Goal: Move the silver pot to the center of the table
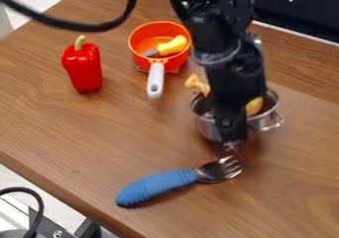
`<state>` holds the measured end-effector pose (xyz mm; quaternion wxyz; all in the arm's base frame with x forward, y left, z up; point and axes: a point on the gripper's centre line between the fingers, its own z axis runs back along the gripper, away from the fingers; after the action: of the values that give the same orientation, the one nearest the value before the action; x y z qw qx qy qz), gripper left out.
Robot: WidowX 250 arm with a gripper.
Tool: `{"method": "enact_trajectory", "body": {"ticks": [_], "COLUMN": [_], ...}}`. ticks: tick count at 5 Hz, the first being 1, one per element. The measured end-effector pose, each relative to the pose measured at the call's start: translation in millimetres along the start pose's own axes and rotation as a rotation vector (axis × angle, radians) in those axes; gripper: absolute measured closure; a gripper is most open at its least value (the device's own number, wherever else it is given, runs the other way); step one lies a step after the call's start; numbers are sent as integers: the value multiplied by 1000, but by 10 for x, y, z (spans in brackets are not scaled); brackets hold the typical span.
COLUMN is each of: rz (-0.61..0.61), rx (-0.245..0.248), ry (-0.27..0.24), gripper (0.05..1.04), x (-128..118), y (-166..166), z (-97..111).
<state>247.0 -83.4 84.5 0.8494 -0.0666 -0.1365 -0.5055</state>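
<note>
The silver pot [206,127] sits right under and behind the hand [230,137], standing upright on the surface [86,133]. I can't tell if the hand is spread, pressed together or pinching the pot. The pot looks hard and thin, so it should be light, but smooth and a bit slippery. Its rim looks like a good place to hold – or the metal handle [282,119], just right of the hand. The pot is round, so it has no long way of its own; that handle points right and a little toward the camera. Yellow food [254,106] is in it, so a tip could spill it. Just below the hand lies a blue fork [155,186], prongs near the pot. Up and left of the hand is an orange pan [173,63] – and farther left, a red pepper [83,68].
</note>
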Motion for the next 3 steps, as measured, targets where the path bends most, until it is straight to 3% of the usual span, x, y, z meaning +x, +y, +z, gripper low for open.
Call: {"method": "enact_trajectory", "body": {"ticks": [1, 3], "rz": [29, -17], "rx": [25, 4], "ry": [14, 22], "gripper": [1028, 1028], "x": [-92, -419], "y": [140, 288], "z": [-29, 66]}}
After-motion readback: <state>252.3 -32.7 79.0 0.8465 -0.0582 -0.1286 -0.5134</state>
